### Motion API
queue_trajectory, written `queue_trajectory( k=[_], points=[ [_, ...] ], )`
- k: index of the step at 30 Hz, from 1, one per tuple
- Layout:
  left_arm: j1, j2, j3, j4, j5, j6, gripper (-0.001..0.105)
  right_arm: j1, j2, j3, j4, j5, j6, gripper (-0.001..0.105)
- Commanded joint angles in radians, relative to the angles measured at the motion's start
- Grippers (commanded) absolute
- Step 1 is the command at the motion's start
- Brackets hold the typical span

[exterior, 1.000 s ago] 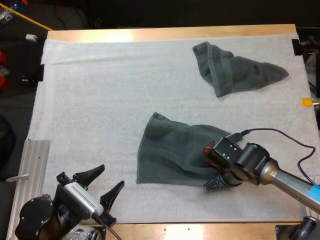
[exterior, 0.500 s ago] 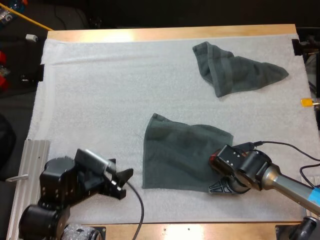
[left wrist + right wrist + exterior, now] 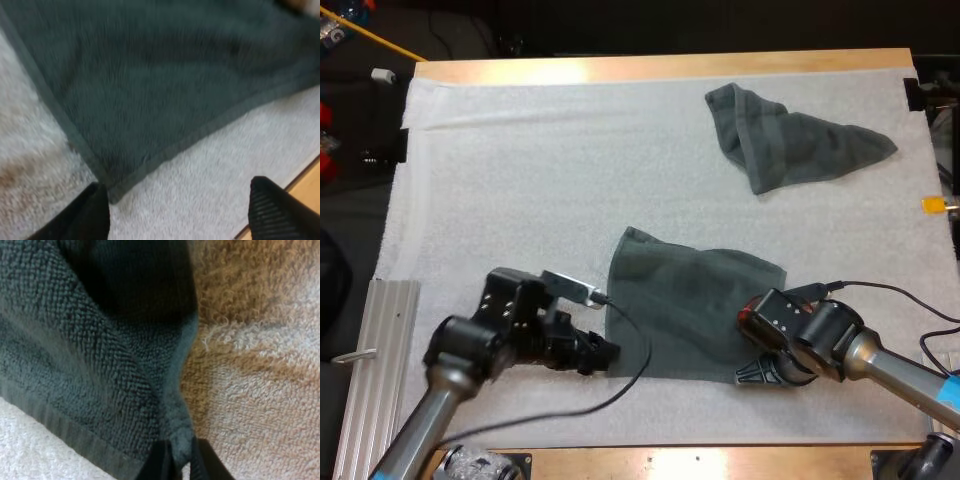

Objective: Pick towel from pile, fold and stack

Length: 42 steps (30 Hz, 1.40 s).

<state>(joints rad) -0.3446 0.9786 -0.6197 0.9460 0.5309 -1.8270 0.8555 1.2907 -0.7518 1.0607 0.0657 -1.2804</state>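
A dark grey-green towel (image 3: 685, 310) lies spread flat on the middle of the white mat (image 3: 520, 180). My left gripper (image 3: 605, 352) is coming down, still well above the towel's near left corner. In the left wrist view the left gripper (image 3: 185, 215) is open, its fingertips (image 3: 95, 215) straddling the towel's corner (image 3: 107, 187) without pressing on it. My right gripper (image 3: 756, 374) is at the towel's near right corner. In the right wrist view the right gripper (image 3: 181, 462) is shut on the towel's hem (image 3: 175, 435). A second, crumpled towel (image 3: 790, 140) lies at the back right.
An aluminium rail (image 3: 380, 340) runs along the mat's near left side. The wooden table edge (image 3: 720, 462) lies close on the near side of both grippers. Bare mat stretches across the left and the far middle.
My left arm has swung from the table's near left corner forward and right to the towel's near left corner. The towel now lies flatter. The right gripper has hardly moved.
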Motion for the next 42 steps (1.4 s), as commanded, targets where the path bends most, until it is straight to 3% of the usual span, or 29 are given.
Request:
queue_trajectory(
  k=[1,11,15,25,31,34,39,42],
  points=[
    [-0.008,0.023,-0.003,-0.002,0.009,-0.009,0.058,0.000,-0.008,-0.002,0.001,0.006,0.006,0.000],
    [-0.010,0.292,-0.003,-0.031,0.010,-0.009,0.058,0.000,-0.008,-0.002,0.001,0.006,0.006,0.000],
    [-0.010,0.370,-0.003,-0.055,0.068,-0.006,0.058,0.000,-0.008,-0.002,0.001,0.006,0.006,0.000],
    [-0.010,0.492,-0.003,-0.095,0.111,-0.006,0.058,0.000,-0.008,-0.002,0.001,0.006,0.006,0.000],
    [-0.010,0.501,-0.003,-0.117,0.206,-0.008,0.056,0.000,-0.008,-0.002,0.001,0.006,0.006,0.000],
    [-0.010,0.501,-0.003,-0.115,0.206,-0.008,0.042,0.000,-0.008,-0.002,0.001,0.006,0.006,0.000],
    [-0.010,0.501,-0.003,-0.094,0.204,-0.008,0.004,0.000,-0.008,-0.002,-0.002,0.006,0.006,0.000],
    [-0.010,0.494,-0.003,-0.066,0.204,0.015,0.000,0.000,-0.011,-0.002,-0.006,0.006,0.006,0.000]
  ],
)
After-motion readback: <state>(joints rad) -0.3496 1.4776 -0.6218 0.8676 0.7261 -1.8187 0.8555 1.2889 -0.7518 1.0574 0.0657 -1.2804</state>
